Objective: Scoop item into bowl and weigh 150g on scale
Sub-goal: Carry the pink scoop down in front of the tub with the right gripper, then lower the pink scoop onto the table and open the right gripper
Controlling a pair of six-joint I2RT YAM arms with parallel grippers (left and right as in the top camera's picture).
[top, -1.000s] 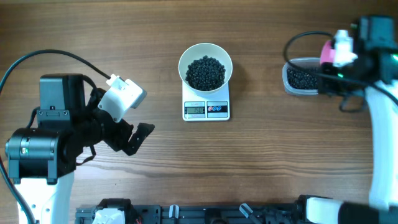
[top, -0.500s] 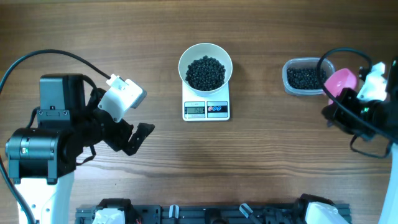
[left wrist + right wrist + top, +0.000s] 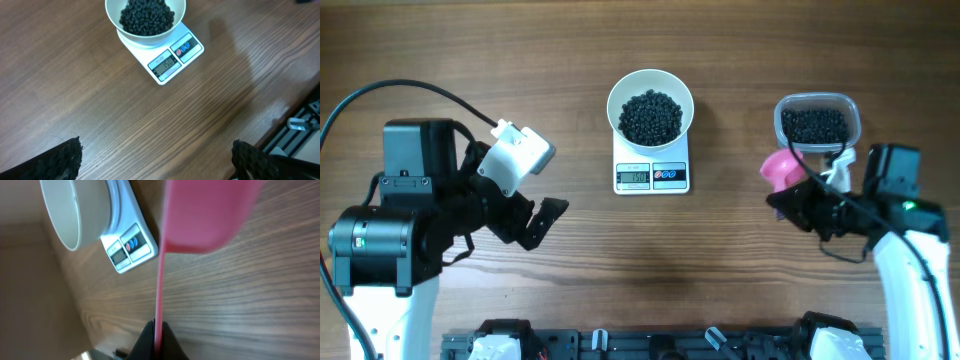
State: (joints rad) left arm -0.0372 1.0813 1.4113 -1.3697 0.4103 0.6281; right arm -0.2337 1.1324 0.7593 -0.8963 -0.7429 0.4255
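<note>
- Gripping the pink scoop point(image 3: 781, 170) by its handle, our right gripper point(image 3: 800, 200) is clamped tight, the cup end pointing left and far.
- The tub point(image 3: 817, 97) sits just far of it, so our right arm is nearer.
- The bowl point(image 3: 612, 100), heaped with beans point(image 3: 650, 117), rests on the scale point(image 3: 651, 161), well to the left.
- Our left gripper point(image 3: 156, 150) hangs spread apart, holding nothing.

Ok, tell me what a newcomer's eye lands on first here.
The round white bowl heaped with small black beans, sitting on the flat white kitchen scale in the centre. Then the pink plastic scoop, held by its handle in the shut right hand, near the clear plastic tub of more beans at the right.
</note>
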